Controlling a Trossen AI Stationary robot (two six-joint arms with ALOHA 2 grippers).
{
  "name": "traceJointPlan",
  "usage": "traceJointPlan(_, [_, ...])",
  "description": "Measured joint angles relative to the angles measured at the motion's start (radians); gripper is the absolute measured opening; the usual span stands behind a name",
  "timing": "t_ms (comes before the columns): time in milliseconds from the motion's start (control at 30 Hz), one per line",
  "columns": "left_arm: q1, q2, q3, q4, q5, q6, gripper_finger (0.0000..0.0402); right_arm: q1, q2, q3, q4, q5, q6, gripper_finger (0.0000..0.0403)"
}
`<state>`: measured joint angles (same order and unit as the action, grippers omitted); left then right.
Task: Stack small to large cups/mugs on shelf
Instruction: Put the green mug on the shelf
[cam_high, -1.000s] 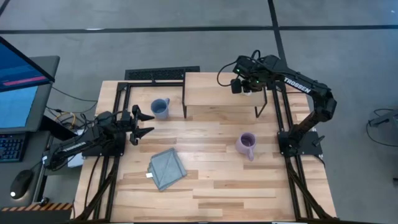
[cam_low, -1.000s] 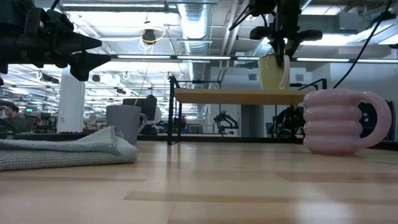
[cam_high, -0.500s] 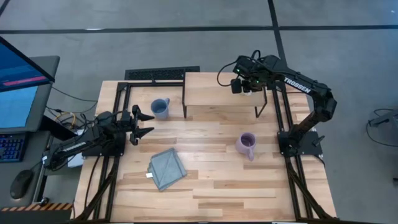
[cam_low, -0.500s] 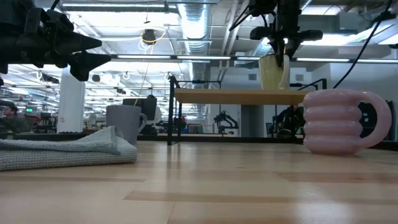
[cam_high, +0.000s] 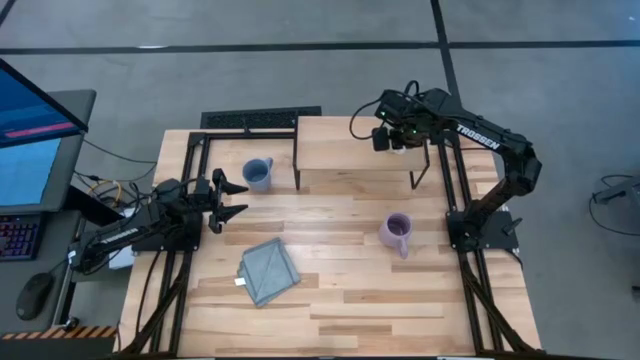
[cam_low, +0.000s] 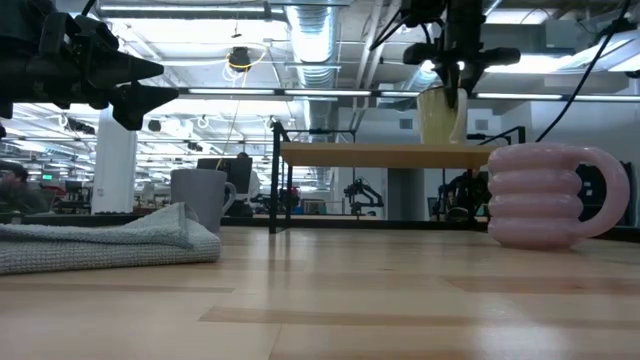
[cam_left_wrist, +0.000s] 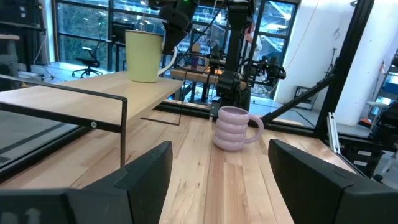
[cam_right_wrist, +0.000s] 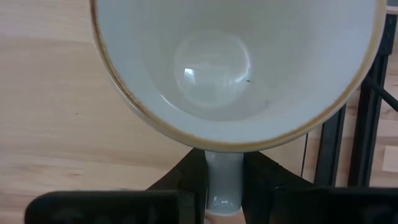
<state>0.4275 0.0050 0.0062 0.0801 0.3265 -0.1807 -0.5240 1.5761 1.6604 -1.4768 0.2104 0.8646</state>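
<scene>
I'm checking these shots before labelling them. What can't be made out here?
- High view: the cream mug on the shelf is hidden under the right pincer.
- Right wrist view: the mug's rim is cut off by the picture's edges, and whether the fingers grip the handle or have just let go.
- Low view: the blue mug is partly covered by the folded cloth.

The plank table (cam_high: 340, 290) carries the shelf (cam_high: 350, 155), blue mug (cam_high: 258, 174), purple mug (cam_high: 397, 232) and folded cloth (cam_high: 268, 271); the cream mug (cam_left_wrist: 143, 55) stands on the shelf.
</scene>
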Motion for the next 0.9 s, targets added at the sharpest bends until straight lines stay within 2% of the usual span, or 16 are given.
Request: traceJointPlan(900, [0.0, 0.0, 0.0, 0.0, 0.0, -0.048, 0.0257, 0.006, 0.0, 0.0, -0.006, -0.004, 0.001, 0.0102])
